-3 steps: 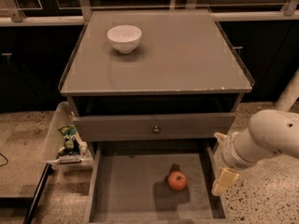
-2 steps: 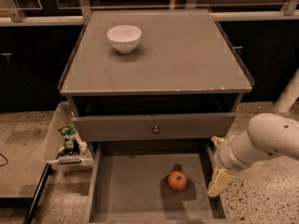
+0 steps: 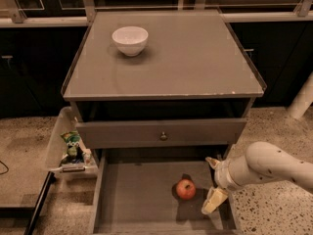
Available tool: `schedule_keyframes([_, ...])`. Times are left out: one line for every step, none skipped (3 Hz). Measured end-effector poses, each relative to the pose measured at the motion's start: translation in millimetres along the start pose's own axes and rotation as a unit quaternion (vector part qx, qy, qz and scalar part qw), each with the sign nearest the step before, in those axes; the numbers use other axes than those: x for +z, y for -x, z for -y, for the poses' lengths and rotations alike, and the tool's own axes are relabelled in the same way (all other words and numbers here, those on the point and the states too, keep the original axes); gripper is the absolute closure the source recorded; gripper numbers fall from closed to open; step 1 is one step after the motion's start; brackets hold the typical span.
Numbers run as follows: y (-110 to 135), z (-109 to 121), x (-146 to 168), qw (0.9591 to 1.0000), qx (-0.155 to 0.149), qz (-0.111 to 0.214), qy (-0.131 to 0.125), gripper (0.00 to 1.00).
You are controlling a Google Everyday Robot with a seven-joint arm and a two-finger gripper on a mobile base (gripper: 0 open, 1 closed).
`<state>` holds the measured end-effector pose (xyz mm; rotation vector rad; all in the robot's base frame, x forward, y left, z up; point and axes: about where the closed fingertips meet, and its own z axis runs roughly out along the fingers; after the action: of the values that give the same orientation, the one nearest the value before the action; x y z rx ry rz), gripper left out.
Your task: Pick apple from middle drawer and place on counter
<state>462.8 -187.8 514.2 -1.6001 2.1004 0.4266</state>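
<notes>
The red apple (image 3: 185,189) lies on the floor of the open middle drawer (image 3: 137,202), right of its centre. My gripper (image 3: 212,186) hangs over the drawer's right side, just right of the apple and apart from it. Its two pale fingers (image 3: 214,200) stand spread, one nearer the drawer's back, one nearer its front, with nothing between them. The white arm (image 3: 266,166) comes in from the right. The grey counter (image 3: 166,58) is the cabinet's flat top, above the drawers.
A white bowl (image 3: 129,39) stands on the counter's back left. The closed upper drawer front (image 3: 161,132) with a small knob juts above the open drawer. A clear bin (image 3: 68,146) with a green packet sits left of the cabinet. A white post (image 3: 302,99) stands at right.
My gripper has moved a little left and down, further over the drawer's right side and closer to the apple. The apple has not moved.
</notes>
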Motion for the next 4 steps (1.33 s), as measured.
schedule_keyframes([0, 0, 0, 1.0000, 0.000, 0.000, 0.000, 0.00])
schedule_keyframes([-11, 0, 34, 0.9995, 0.021, 0.021, 0.009, 0.00])
schedule_keyframes([-18, 1, 82, 0.9990, 0.012, 0.043, 0.005, 0.00])
schedule_keyframes([-21, 3, 114, 0.9980, -0.007, 0.062, -0.001, 0.00])
